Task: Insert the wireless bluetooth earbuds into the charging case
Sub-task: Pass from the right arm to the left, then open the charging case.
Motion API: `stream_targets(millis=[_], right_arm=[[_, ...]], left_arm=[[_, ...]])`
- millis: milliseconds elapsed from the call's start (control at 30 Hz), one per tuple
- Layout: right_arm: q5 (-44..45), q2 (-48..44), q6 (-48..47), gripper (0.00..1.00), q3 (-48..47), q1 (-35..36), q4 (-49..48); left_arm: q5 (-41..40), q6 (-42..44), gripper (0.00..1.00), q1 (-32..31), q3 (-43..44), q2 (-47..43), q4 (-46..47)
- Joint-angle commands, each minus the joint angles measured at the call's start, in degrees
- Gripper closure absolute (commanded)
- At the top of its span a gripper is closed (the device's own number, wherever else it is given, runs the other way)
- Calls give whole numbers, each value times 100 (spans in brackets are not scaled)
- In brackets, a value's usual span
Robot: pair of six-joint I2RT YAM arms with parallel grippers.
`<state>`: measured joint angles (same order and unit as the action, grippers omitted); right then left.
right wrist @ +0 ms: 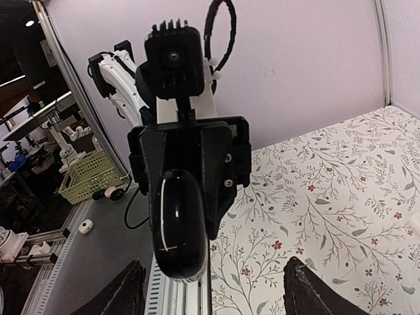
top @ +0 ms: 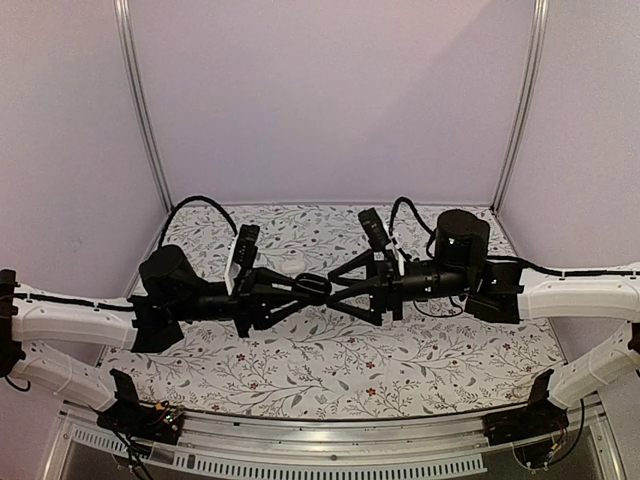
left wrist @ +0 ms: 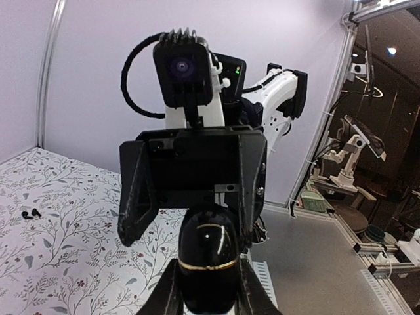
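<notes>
Nearest the left wrist lens, the left gripper [left wrist: 209, 282] is closed narrow on a black case [left wrist: 207, 239], one finger pressed to each side. The case is a smooth, rounded pebble shape with a thin gold line running round it. It is held up in the air above the flowered counter [top: 330, 370], end-on toward the other arm.

Facing the case from the opposite side, the right gripper [right wrist: 213, 269] stands wide. Its two fingers are spread to either side of the case and hold nothing. From the top view the two grippers meet nose to nose over the middle of the counter, with the case between them.

The earbuds [left wrist: 29, 213] are two tiny dark pieces lying close together on the counter. They are well apart from the case, off to its left in the left wrist view and below it. They are too small to make out in the top view.

A white rounded object [top: 290, 265] lies on the counter just beyond the case, toward the back wall.
</notes>
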<state>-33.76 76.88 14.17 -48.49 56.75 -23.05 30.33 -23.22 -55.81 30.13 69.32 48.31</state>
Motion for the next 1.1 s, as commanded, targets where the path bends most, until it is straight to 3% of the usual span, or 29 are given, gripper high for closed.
stream_targets(millis=[0, 167, 400, 567, 900, 1067], right_arm=[[77, -290, -686, 27, -428, -130, 1176], [-101, -57, -1095, 24, -888, -122, 2000], [-228, 217, -1288, 24, -1250, -20, 2374], [134, 500, -1526, 26, -1572, 283, 2751], [724, 596, -1550, 31, -1654, 305, 2927], [415, 453, -1344, 31, -1554, 73, 2701]], left_arm=[[214, 370, 100, 34, -101, -284, -792], [416, 603, 100, 35, -136, -413, -1150], [286, 824, 100, 33, -100, -433, -1376], [345, 868, 100, 29, -19, -254, -1364], [499, 951, 100, 22, -190, -437, -1102], [560, 1044, 100, 21, -278, -431, -1034]])
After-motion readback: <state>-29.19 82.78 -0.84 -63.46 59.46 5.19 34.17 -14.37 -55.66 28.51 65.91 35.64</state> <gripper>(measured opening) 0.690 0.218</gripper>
